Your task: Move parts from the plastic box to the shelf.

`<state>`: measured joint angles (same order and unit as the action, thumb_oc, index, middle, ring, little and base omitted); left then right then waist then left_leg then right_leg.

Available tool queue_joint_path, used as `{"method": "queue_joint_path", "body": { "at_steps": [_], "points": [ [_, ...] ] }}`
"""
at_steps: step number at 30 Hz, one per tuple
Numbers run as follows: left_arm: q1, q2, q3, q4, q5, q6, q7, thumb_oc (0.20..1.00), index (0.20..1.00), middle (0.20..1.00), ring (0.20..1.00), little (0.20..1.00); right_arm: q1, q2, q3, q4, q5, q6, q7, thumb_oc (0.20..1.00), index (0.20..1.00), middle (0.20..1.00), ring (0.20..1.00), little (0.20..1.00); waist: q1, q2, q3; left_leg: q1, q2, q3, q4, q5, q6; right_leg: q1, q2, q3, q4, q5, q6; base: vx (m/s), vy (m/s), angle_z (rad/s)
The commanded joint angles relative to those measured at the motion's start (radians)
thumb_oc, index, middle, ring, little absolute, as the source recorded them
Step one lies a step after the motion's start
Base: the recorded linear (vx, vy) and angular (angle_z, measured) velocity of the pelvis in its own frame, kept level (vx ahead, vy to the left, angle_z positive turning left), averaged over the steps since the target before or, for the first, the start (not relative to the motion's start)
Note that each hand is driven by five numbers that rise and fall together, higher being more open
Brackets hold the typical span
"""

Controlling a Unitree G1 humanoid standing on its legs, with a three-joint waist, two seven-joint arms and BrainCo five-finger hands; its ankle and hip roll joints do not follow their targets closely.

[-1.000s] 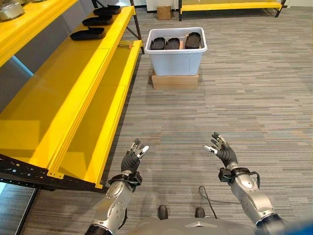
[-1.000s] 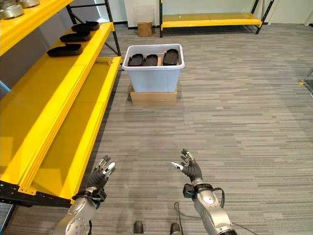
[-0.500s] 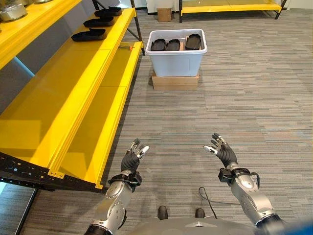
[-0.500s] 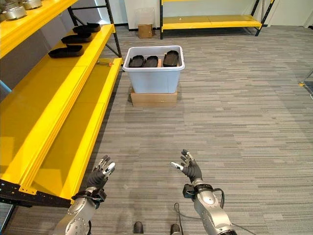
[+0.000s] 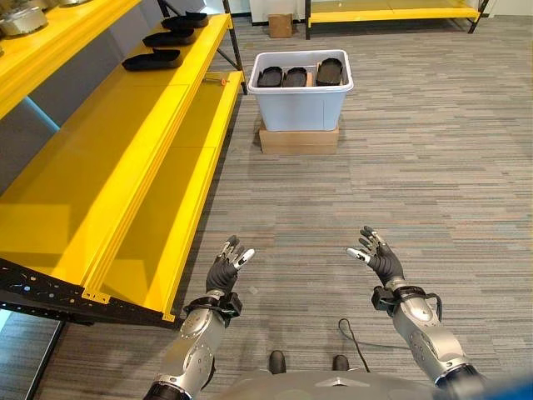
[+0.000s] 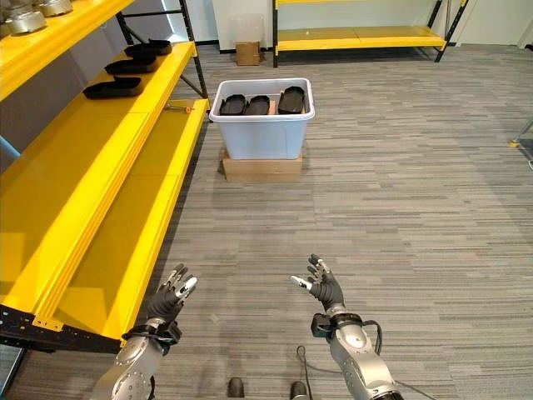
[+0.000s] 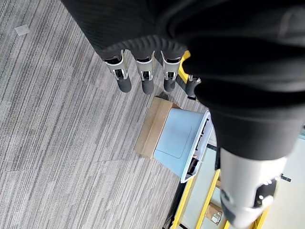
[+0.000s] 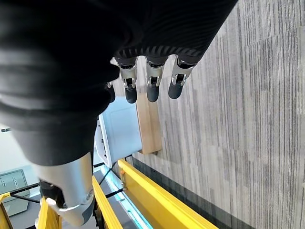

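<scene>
A pale plastic box (image 5: 301,96) stands far ahead on a flat cardboard carton (image 5: 298,138). Three black parts (image 5: 294,75) lie side by side in the box. Three more black parts (image 5: 151,58) rest in a row at the far end of the yellow shelf (image 5: 100,158) on my left. My left hand (image 5: 226,268) and right hand (image 5: 379,258) hang low in front of me, both open and empty, well short of the box. The box (image 7: 183,143) and the left hand's fingers (image 7: 145,80) show in the left wrist view; the box (image 8: 119,129) also shows in the right wrist view.
The yellow shelf has an upper level (image 5: 50,42) with metal pieces (image 5: 17,17) on it. A second yellow rack (image 6: 358,35) and a small cardboard box (image 6: 246,52) stand along the far wall. Grey carpet (image 5: 400,167) stretches between me and the box.
The whole picture has shifted slightly, so the camera moved. Both hands keep their pose.
</scene>
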<state>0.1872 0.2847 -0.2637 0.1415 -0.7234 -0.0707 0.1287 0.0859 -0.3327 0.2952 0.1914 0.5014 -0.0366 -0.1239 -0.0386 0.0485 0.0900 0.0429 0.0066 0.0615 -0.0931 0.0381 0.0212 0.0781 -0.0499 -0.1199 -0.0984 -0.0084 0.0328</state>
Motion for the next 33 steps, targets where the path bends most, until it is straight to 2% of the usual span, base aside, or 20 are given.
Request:
{"method": "queue_joint_path", "body": {
  "at_steps": [1,6,11,13,14,17,18,19,20,21,22,23,24,25,26,28,29,30,32,33],
  "points": [
    [-0.041,0.030,0.036,-0.045,0.016,-0.041,-0.013,1.000,1.000,1.000,1.000,1.000,-0.024,-0.003,0.006,-0.040,-0.028,-0.037,-0.008,1.000,1.000,1.000,1.000,1.000,0.009,-0.044,-0.009,0.034,0.024,-0.023,0.006,-0.112,-0.023,0.005,-0.060,-0.034,0.011,-0.042,0.067,0.02,0.032,0.00],
    [-0.049,0.036,0.036,-0.052,0.009,-0.043,-0.013,1.000,1.000,1.000,1.000,1.000,-0.035,0.001,0.011,-0.028,-0.025,-0.034,-0.003,1.000,1.000,1.000,1.000,1.000,0.015,-0.048,-0.006,0.041,0.012,-0.024,0.006,-0.123,-0.006,0.004,-0.073,-0.030,0.031,-0.040,0.077,0.03,0.066,-0.01],
    [-0.070,0.049,0.036,-0.059,0.011,-0.044,-0.015,1.000,1.000,1.000,1.000,1.000,-0.048,0.007,0.013,-0.031,-0.015,-0.035,0.004,1.000,1.000,1.000,1.000,1.000,0.019,-0.042,0.013,0.014,-0.007,-0.038,0.060,-0.148,0.026,-0.069,-0.104,-0.007,0.176,-0.068,0.090,-0.01,0.108,-0.06],
    [-0.079,0.052,0.033,-0.066,0.017,-0.046,-0.011,1.000,1.000,1.000,1.000,1.000,-0.044,0.011,0.015,-0.028,-0.019,-0.033,0.006,1.000,1.000,1.000,1.000,1.000,0.014,-0.032,0.028,-0.002,-0.029,-0.058,0.087,-0.159,0.045,-0.121,-0.129,0.000,0.284,-0.070,0.104,-0.03,0.206,-0.05],
    [-0.079,0.053,0.035,-0.068,0.019,-0.046,-0.010,1.000,1.000,1.000,1.000,1.000,-0.039,0.015,0.019,-0.025,-0.023,-0.030,0.010,1.000,1.000,1.000,1.000,1.000,0.011,-0.028,0.033,-0.001,-0.040,-0.064,0.090,-0.161,0.056,-0.159,-0.146,0.005,0.351,-0.042,0.109,-0.02,0.238,0.03],
    [-0.076,0.055,0.037,-0.072,0.033,-0.042,-0.012,1.000,1.000,1.000,1.000,1.000,-0.019,0.017,0.020,-0.036,-0.056,-0.022,0.016,1.000,1.000,1.000,1.000,1.000,0.000,-0.019,0.054,0.023,-0.076,-0.076,0.085,-0.167,0.087,-0.266,-0.182,0.054,0.556,0.117,0.114,0.01,0.233,0.23],
    [-0.073,0.058,0.041,-0.079,0.038,-0.044,-0.013,1.000,1.000,1.000,1.000,1.000,-0.013,0.018,0.014,-0.044,-0.058,-0.026,0.016,1.000,1.000,1.000,1.000,1.000,-0.007,-0.011,0.071,0.028,-0.082,-0.083,0.092,-0.168,0.094,-0.302,-0.180,0.075,0.625,0.149,0.112,0.00,0.209,0.24],
    [-0.075,0.060,0.041,-0.079,0.044,-0.046,-0.013,1.000,1.000,1.000,1.000,1.000,-0.013,0.016,0.011,-0.045,-0.056,-0.029,0.015,1.000,1.000,1.000,1.000,1.000,-0.010,-0.001,0.086,0.031,-0.078,-0.086,0.096,-0.168,0.097,-0.337,-0.168,0.075,0.682,0.130,0.106,0.05,0.209,0.29],
    [-0.073,0.058,0.041,-0.073,0.054,-0.045,-0.017,1.000,1.000,1.000,1.000,1.000,-0.004,0.020,0.003,-0.044,-0.044,-0.032,0.012,1.000,1.000,1.000,1.000,1.000,-0.016,0.010,0.090,0.048,-0.077,-0.085,0.086,-0.175,0.099,-0.380,-0.149,0.048,0.678,0.082,0.102,0.06,0.135,0.23],
    [-0.073,0.058,0.041,-0.073,0.054,-0.046,-0.017,1.000,1.000,1.000,1.000,1.000,-0.004,0.020,0.003,-0.044,-0.044,-0.032,0.012,1.000,1.000,1.000,1.000,1.000,-0.017,0.011,0.091,0.051,-0.076,-0.086,0.085,-0.175,0.099,-0.377,-0.148,0.047,0.678,0.081,0.102,0.19,0.101,0.12],
    [-0.074,0.054,0.036,-0.071,0.055,-0.046,-0.022,1.000,1.000,1.000,1.000,1.000,0.000,0.020,0.001,-0.039,-0.019,-0.037,0.009,1.000,1.000,1.000,1.000,1.000,-0.036,0.009,0.091,0.077,-0.083,-0.095,0.065,-0.181,0.094,-0.413,-0.070,0.032,0.566,0.019,0.092,0.12,0.018,-0.07],
    [-0.074,0.054,0.036,-0.071,0.055,-0.046,-0.022,1.000,1.000,1.000,1.000,1.000,0.000,0.020,0.001,-0.039,-0.019,-0.037,0.009,1.000,1.000,1.000,1.000,1.000,-0.036,0.011,0.090,0.075,-0.081,-0.094,0.065,-0.181,0.094,-0.413,-0.069,0.032,0.562,0.022,0.092,0.19,0.004,-0.08],
    [-0.074,0.053,0.037,-0.068,0.058,-0.046,-0.026,1.000,1.000,1.000,1.000,1.000,0.004,0.019,-0.002,-0.038,-0.006,-0.041,0.012,1.000,1.000,1.000,1.000,1.000,-0.040,-0.001,0.085,0.086,-0.094,-0.099,0.057,-0.183,0.091,-0.423,-0.046,0.025,0.467,0.025,0.092,0.26,-0.062,0.01],
    [-0.074,0.051,0.042,-0.064,0.057,-0.047,-0.030,1.000,1.000,1.000,1.000,1.000,0.007,0.021,-0.001,-0.033,0.005,-0.041,0.010,1.000,1.000,1.000,1.000,1.000,-0.043,-0.012,0.083,0.124,-0.102,-0.108,0.031,-0.194,0.079,-0.422,-0.046,-0.026,0.237,0.072,0.100,0.27,-0.062,0.08],
    [-0.074,0.051,0.042,-0.064,0.057,-0.047,-0.030,1.000,1.000,1.000,1.000,1.000,0.007,0.021,-0.001,-0.033,0.005,-0.041,0.010,1.000,1.000,1.000,1.000,1.000,-0.045,-0.007,0.086,0.130,-0.097,-0.110,0.028,-0.195,0.078,-0.410,-0.041,-0.031,0.224,0.077,0.099,0.28,-0.075,0.16],
    [-0.076,0.047,0.041,-0.058,0.035,-0.048,-0.035,1.000,1.000,1.000,1.000,1.000,0.009,0.024,0.001,-0.034,0.026,-0.039,0.011,1.000,1.000,1.000,1.000,1.000,-0.051,-0.014,0.082,0.156,-0.088,-0.112,0.020,-0.208,0.057,-0.399,-0.036,-0.060,0.109,0.110,0.110,0.30,-0.100,0.23],
    [-0.078,0.038,0.039,-0.046,0.017,-0.048,-0.039,1.000,1.000,1.000,1.000,1.000,0.020,0.033,0.000,-0.039,0.047,-0.036,0.008,1.000,1.000,1.000,1.000,1.000,-0.059,-0.024,0.073,0.185,-0.076,-0.121,0.030,-0.233,0.040,-0.399,-0.030,-0.063,0.060,0.125,0.114,0.32,-0.111,0.19],
    [-0.078,0.037,0.039,-0.046,0.017,-0.048,-0.039,1.000,1.000,1.000,1.000,1.000,0.020,0.032,0.000,-0.039,0.047,-0.036,0.008,1.000,1.000,1.000,1.000,1.000,-0.060,-0.023,0.075,0.186,-0.075,-0.122,0.029,-0.234,0.040,-0.396,-0.030,-0.064,0.059,0.125,0.114,0.36,-0.145,0.19],
    [-0.071,0.026,0.033,-0.041,0.009,-0.049,-0.055,1.000,1.000,1.000,1.000,1.000,0.061,0.029,-0.006,-0.045,0.071,-0.044,0.018,1.000,1.000,1.000,1.000,1.000,-0.077,-0.037,0.035,0.232,-0.053,-0.146,0.047,-0.279,0.021,-0.357,-0.005,-0.016,0.069,0.135,0.090,0.41,-0.188,0.40],
    [-0.071,0.026,0.033,-0.041,0.009,-0.049,-0.055,1.000,1.000,1.000,1.000,1.000,0.061,0.029,-0.006,-0.045,0.071,-0.044,0.018,1.000,1.000,1.000,1.000,1.000,-0.078,-0.036,0.036,0.233,-0.052,-0.147,0.047,-0.279,0.021,-0.356,-0.004,-0.017,0.069,0.134,0.090,0.43,-0.208,0.45]
  ]
}}
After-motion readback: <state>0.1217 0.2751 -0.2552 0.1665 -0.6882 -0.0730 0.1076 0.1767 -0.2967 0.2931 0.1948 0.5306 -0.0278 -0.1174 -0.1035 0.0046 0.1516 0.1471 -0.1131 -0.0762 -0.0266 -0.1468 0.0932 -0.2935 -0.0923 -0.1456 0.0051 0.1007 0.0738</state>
